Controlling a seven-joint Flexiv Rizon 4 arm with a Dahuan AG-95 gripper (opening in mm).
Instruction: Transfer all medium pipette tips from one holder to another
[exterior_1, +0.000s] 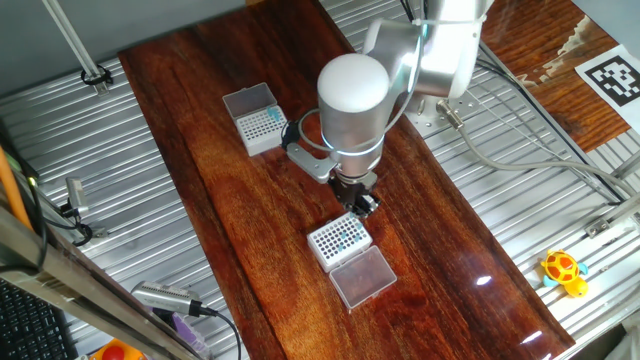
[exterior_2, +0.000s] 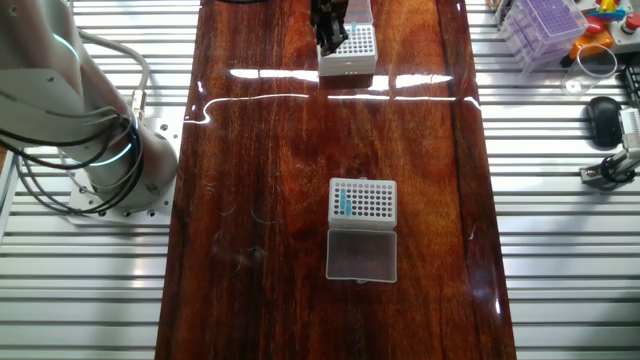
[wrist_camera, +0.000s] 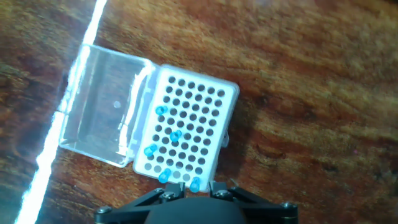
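While the arm hangs above the wooden desk (exterior_1: 230, 190), its pincer (exterior_1: 361, 204) hovers just over the edge of the near holder (exterior_1: 339, 241), a white perforated box with its clear lid (exterior_1: 363, 276) folded open beside it. Five medium pipette tips (wrist_camera: 176, 135) stand scattered in this holder, two of them in the row closest to the pincer. Whether the fingers are spread or pressed together cannot be told. A second holder (exterior_2: 362, 200), well apart, carries a few tips in one edge column, its lid likewise open.
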